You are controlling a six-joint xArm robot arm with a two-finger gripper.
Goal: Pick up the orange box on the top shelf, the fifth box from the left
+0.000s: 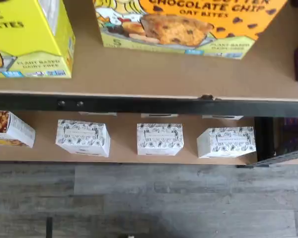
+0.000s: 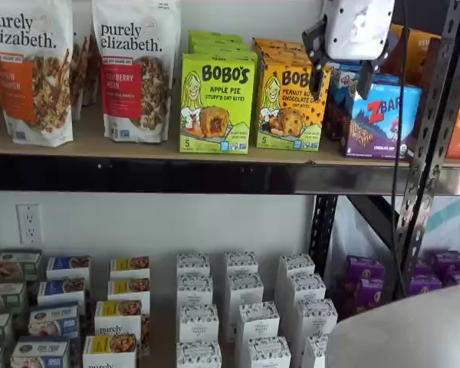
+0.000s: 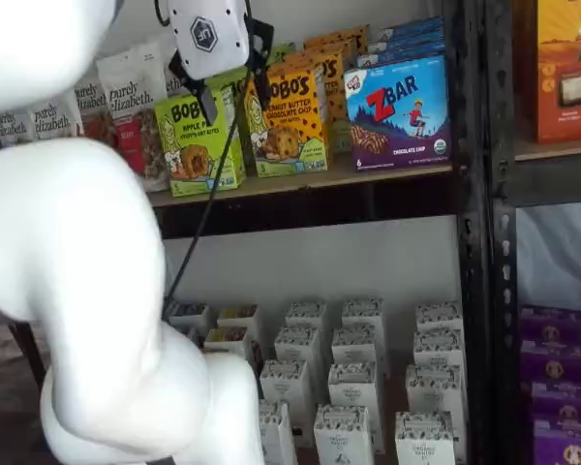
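The orange box (image 2: 290,107) stands upright on the top shelf (image 2: 138,149), marked BOBO'S with an oat-bite picture; it also shows in a shelf view as the orange box (image 3: 289,121). The wrist view looks down on the lower front of the orange box (image 1: 188,25) and the tan board of the top shelf (image 1: 164,74) with its black rail. My gripper (image 2: 341,80) hangs in front of the box's upper part. Its two black fingers stand apart with a plain gap and nothing between them. The gripper (image 3: 230,97) is open there too, short of the box.
A lime-green Apple Pie carton (image 2: 216,103) stands just left of the orange box, a blue ZBar box (image 2: 379,119) just right. Granola bags (image 2: 31,69) fill the left. A black slotted upright (image 2: 429,138) rises at right. White patterned boxes (image 2: 241,307) sit below. My white arm (image 3: 77,291) fills the left.
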